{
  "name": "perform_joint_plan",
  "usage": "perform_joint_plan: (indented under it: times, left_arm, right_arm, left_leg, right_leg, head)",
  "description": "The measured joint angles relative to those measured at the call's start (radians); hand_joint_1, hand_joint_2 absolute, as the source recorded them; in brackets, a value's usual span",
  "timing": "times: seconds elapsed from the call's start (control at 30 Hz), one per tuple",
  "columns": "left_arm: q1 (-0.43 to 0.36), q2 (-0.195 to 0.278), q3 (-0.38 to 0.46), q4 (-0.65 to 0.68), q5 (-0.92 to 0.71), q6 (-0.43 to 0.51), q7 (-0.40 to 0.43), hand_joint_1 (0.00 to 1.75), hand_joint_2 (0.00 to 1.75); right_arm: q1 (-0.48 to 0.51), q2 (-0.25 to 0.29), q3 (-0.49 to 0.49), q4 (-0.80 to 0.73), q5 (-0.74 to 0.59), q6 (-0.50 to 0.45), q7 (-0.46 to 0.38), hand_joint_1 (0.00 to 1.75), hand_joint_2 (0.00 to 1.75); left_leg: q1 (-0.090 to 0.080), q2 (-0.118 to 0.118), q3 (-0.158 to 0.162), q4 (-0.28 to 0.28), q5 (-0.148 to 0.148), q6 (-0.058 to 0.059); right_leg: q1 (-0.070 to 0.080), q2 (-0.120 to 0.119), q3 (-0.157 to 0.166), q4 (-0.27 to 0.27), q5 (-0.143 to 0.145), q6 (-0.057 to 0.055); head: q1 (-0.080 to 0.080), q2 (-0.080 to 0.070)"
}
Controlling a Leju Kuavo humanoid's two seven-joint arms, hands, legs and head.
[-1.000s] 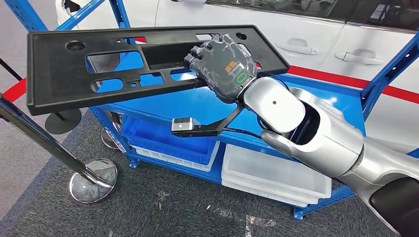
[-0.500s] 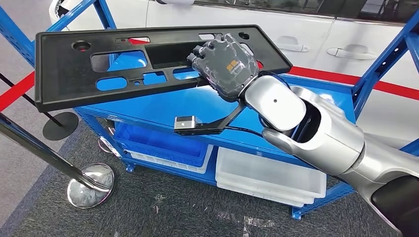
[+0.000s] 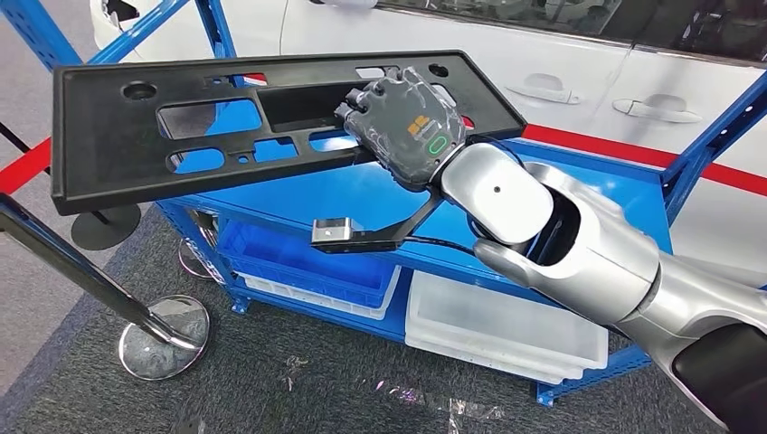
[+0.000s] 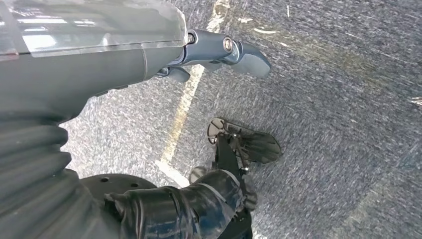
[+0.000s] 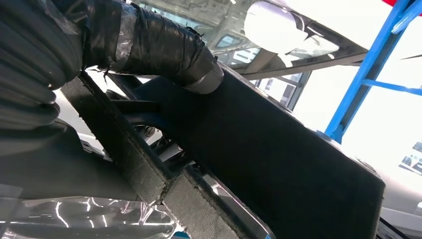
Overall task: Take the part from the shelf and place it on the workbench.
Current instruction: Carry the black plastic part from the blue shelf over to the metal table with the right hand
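Observation:
The part [image 3: 118,145] is a long flat black plastic panel with several cut-outs. It is held level in the air above the blue shelf [image 3: 624,181]. My right hand [image 3: 407,122] grips its right end from above, fingers tucked into a cut-out. In the right wrist view the taped thumb [image 5: 164,50] presses on the panel's dark surface [image 5: 278,164]. My left hand [image 4: 99,55] hangs over the grey carpet with its fingers [image 4: 246,55] stretched out and nothing in them.
The shelf's lower level holds a blue bin [image 3: 298,262] and white trays [image 3: 506,325]. A chrome stanchion pole [image 3: 81,271] with a round base [image 3: 167,334] stands at the left. A white car [image 3: 561,63] is parked behind the shelf.
The whole picture has swayed a little from side to side, so the camera moved. The right hand keeps the same hold on the panel.

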Motion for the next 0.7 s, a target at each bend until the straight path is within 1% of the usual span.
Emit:
perform_joint_plan:
  times: [0.03, 0.07, 0.1, 0.13, 0.17, 0.2, 0.23, 0.27, 0.3, 0.33, 0.37, 0.4, 0.43, 0.47, 0.5, 0.53, 0.57, 0.6, 0.63, 0.7]
  left_arm:
    - [0.0, -0.001, 0.0, 0.0, 0.0, 0.0, 0.001, 0.0, 1.75]
    - [0.0, -0.003, 0.0, 0.0, 0.0, 0.001, 0.003, 0.0, 1.75]
    - [0.0, -0.005, 0.0, 0.0, 0.0, 0.001, 0.005, 0.0, 1.75]
    - [0.0, -0.007, 0.0, 0.0, 0.001, 0.002, 0.007, 0.0, 1.75]
    - [0.0, -0.008, 0.0, 0.0, 0.001, 0.002, 0.008, 0.0, 1.75]
    - [0.0, -0.008, 0.0, 0.0, 0.001, 0.003, 0.01, 0.0, 1.75]
    - [0.0, -0.008, 0.0, 0.0, 0.002, 0.003, 0.01, 0.0, 1.75]
    - [0.0, -0.007, 0.0, 0.0, 0.002, 0.003, 0.011, 0.0, 1.75]
    - [0.001, -0.007, 0.0, 0.0, 0.002, 0.003, 0.011, 0.0, 1.75]
    - [0.001, -0.007, 0.0, 0.0, 0.002, 0.003, 0.011, 0.0, 1.75]
    - [0.001, -0.007, 0.0, 0.0, 0.003, 0.002, 0.01, 0.0, 1.75]
    - [0.001, -0.007, 0.0, 0.0, 0.003, 0.002, 0.01, 0.0, 1.75]
    - [0.001, -0.007, 0.0, 0.0, 0.003, 0.001, 0.009, 0.0, 1.75]
    - [0.001, -0.007, 0.0, 0.0, 0.003, 0.001, 0.008, 0.0, 1.75]
    - [0.001, -0.007, 0.0, 0.0, 0.004, 0.001, 0.007, 0.0, 1.75]
    - [0.001, -0.007, 0.0, 0.0, 0.004, 0.0, 0.007, 0.0, 1.75]
    - [0.001, -0.008, 0.0, 0.0, 0.004, 0.0, 0.007, 0.0, 1.75]
    - [0.0, -0.008, 0.0, 0.0, 0.004, 0.001, 0.007, 0.0, 1.75]
    - [0.0, -0.008, 0.0, 0.0, 0.004, 0.001, 0.007, 0.0, 1.75]
    - [-0.001, -0.009, 0.0, 0.0, 0.004, 0.001, 0.007, 0.0, 1.75]
  right_arm:
    - [-0.001, 0.0, 0.0, 0.0, 0.0, 0.0, 0.0, 1.75, 1.75]
    - [-0.002, 0.0, 0.0, 0.001, 0.0, 0.0, 0.0, 1.75, 1.75]
    - [-0.003, 0.001, 0.0, 0.001, 0.0, 0.0, -0.001, 1.75, 1.75]
    - [-0.004, 0.001, 0.0, 0.001, 0.0, 0.001, -0.001, 1.75, 1.75]
    - [-0.004, 0.002, 0.0, 0.001, 0.0, 0.001, -0.001, 1.75, 1.75]
    - [-0.004, 0.003, 0.0, 0.001, 0.0, 0.001, -0.001, 1.75, 1.75]
    - [-0.004, 0.003, 0.0, 0.001, 0.0, 0.002, -0.001, 1.75, 1.75]
    - [-0.004, 0.003, 0.0, 0.001, 0.0, 0.002, -0.001, 1.75, 1.75]
    - [-0.005, 0.004, 0.0, 0.001, 0.0, 0.002, -0.001, 1.75, 1.75]
    - [-0.006, 0.006, 0.0, 0.001, 0.0, 0.003, -0.001, 1.75, 1.75]
    - [-0.006, 0.008, 0.0, 0.002, 0.0, 0.004, -0.002, 1.75, 1.75]
    - [-0.004, 0.01, 0.0, 0.002, 0.0, 0.004, -0.003, 1.75, 1.75]
    - [-0.002, 0.011, 0.001, 0.003, 0.0, 0.005, -0.004, 1.75, 1.75]
    - [-0.001, 0.012, 0.001, 0.004, 0.0, 0.006, -0.005, 1.75, 1.75]
    - [0.0, 0.012, 0.001, 0.005, 0.0, 0.006, -0.005, 1.75, 1.75]
    - [0.0, 0.013, 0.001, 0.005, 0.0, 0.006, -0.005, 1.75, 1.75]
    - [0.0, 0.013, 0.001, 0.006, 0.0, 0.006, -0.005, 1.75, 1.75]
    - [-0.001, 0.014, 0.001, 0.006, 0.0, 0.006, -0.005, 1.75, 1.75]
    - [-0.001, 0.014, 0.001, 0.006, 0.0, 0.006, -0.005, 1.75, 1.75]
    - [-0.001, 0.016, 0.001, 0.008, 0.0, 0.007, -0.006, 1.75, 1.75]
  left_leg:
    - [-0.002, -0.002, 0.003, 0.0, -0.001, 0.001]
    - [-0.006, -0.003, 0.005, 0.0, -0.003, 0.002]
    - [-0.007, -0.004, 0.006, -0.001, -0.003, 0.001]
    - [-0.006, -0.003, 0.005, -0.001, -0.002, -0.002]
    - [-0.006, -0.003, 0.005, -0.003, -0.001, -0.006]
    - [-0.006, -0.003, 0.006, -0.006, 0.0, -0.011]
    - [-0.006, -0.003, 0.007, -0.006, -0.002, -0.017]
    - [-0.006, -0.001, 0.004, 0.004, -0.011, -0.024]
    - [-0.005, 0.0, -0.009, 0.032, -0.029, -0.031]
    - [0.0, 0.001, -0.031, 0.08, -0.055, -0.039]
    - [0.005, 0.003, -0.061, 0.141, -0.084, -0.048]
    - [0.011, 0.004, -0.09, 0.2, -0.106, -0.055]
    - [0.016, 0.005, -0.11, 0.236, -0.113, -0.062]
    - [0.021, 0.006, -0.113, 0.238, -0.102, -0.069]
    - [0.025, 0.006, -0.096, 0.204, -0.076, -0.075]
    - [0.03, 0.007, -0.066, 0.142, -0.044, -0.081]
    - [0.031, 0.005, -0.036, 0.086, -0.023, -0.084]
    - [0.032, 0.002, -0.015, 0.044, -0.01, -0.081]
    - [0.031, -0.001, -0.006, 0.023, -0.006, -0.074]
    - [0.027, -0.006, -0.012, 0.026, -0.006, -0.053]
  right_leg:
    - [0.005, 0.0, 0.031, -0.069, 0.035, -0.012]
    - [0.011, -0.001, 0.065, -0.135, 0.061, -0.025]
    - [0.015, -0.003, 0.089, -0.182, 0.075, -0.035]
    - [0.019, -0.004, 0.101, -0.207, 0.078, -0.041]
    - [0.021, -0.005, 0.106, -0.214, 0.077, -0.044]
    - [0.019, -0.005, 0.109, -0.223, 0.081, -0.044]
    - [0.015, -0.006, 0.115, -0.234, 0.086, -0.043]
    - [0.01, -0.007, 0.122, -0.245, 0.09, -0.042]
    - [0.004, -0.009, 0.128, -0.255, 0.095, -0.041]
    - [0.002, -0.01, 0.132, -0.259, 0.096, -0.04]
    - [0.001, -0.01, 0.132, -0.26, 0.097, -0.04]
    - [-0.001, -0.011, 0.132, -0.259, 0.096, -0.04]
    - [-0.003, -0.011, 0.131, -0.256, 0.096, -0.038]
    - [-0.006, -0.011, 0.129, -0.252, 0.094, -0.036]
    - [-0.01, -0.011, 0.127, -0.246, 0.091, -0.031]
    - [-0.014, -0.01, 0.125, -0.237, 0.087, -0.024]
    - [-0.016, -0.01, 0.12, -0.225, 0.081, -0.016]
    - [-0.016, -0.008, 0.115, -0.214, 0.076, -0.008]
    - [-0.015, -0.007, 0.109, -0.205, 0.073, -0.001]
    - [-0.014, -0.006, 0.103, -0.2, 0.074, 0.006]
  head:
    - [0.0, 0.0]
    - [-0.001, 0.0]
    - [-0.001, 0.0]
    - [-0.002, 0.0]
    - [-0.002, 0.0]
    - [-0.001, 0.0]
    - [-0.002, 0.0]
    - [-0.002, 0.0]
    - [-0.003, 0.0]
    - [-0.004, 0.0]
    - [-0.004, 0.0]
    - [-0.003, 0.0]
    - [-0.003, 0.0]
    - [-0.003, 0.0]
    - [-0.003, 0.0]
    - [-0.004, 0.0]
    - [-0.005, 0.0]
    - [-0.006, 0.0]
    - [-0.006, 0.0]
    - [-0.005, 0.0]
